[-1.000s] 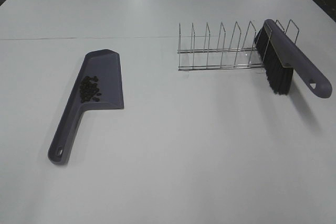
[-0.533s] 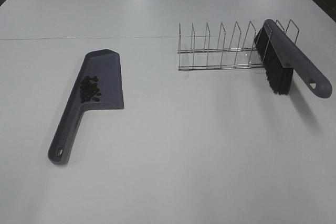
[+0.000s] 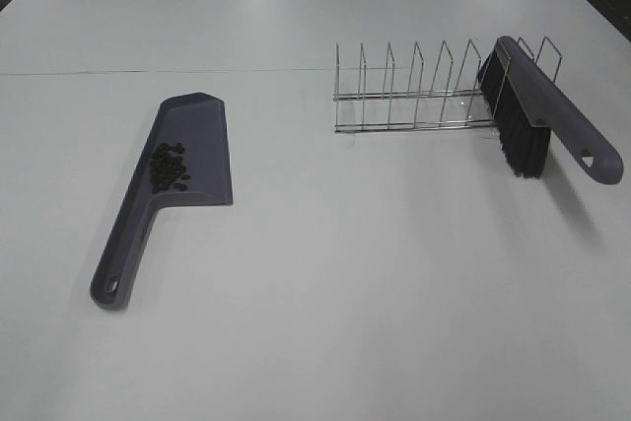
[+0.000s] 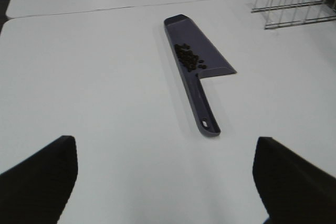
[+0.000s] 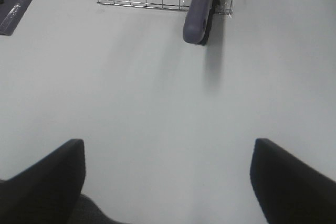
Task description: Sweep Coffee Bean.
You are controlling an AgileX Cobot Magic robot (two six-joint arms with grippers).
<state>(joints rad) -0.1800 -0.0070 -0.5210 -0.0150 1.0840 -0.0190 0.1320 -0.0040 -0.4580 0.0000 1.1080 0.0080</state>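
Already the coffee bean [image 3: 169,167] cluster lies inside the purple dustpan [image 3: 192,135], gathered on the pan's floor near where the flat scoop narrows into its handle. The dustpan rests flat on the white table [image 3: 325,283], on the left side in the exterior high view, its handle running toward the near edge and its open lip pointing right. In the left wrist view the same beans [image 4: 189,58] sit as a dark patch on the pan [image 4: 202,51], and none are visible loose on the table around it.

Over on the right a wire rack [image 3: 414,91] stands upright, well apart from the dustpan. A brush [image 3: 537,110] leans against the rack's right end, tilted, black bristles pointing down to the table and its purple handle slanting toward the near right; whether the bristle tips actually touch the tabletop is hard to judge from here.

Neither arm shows in the exterior high view. The left gripper [image 4: 165,171] hangs above bare table short of the dustpan handle, its two dark fingers spread wide with nothing between them. The right gripper [image 5: 167,179] is likewise spread wide and empty, short of the brush handle [image 5: 201,11].
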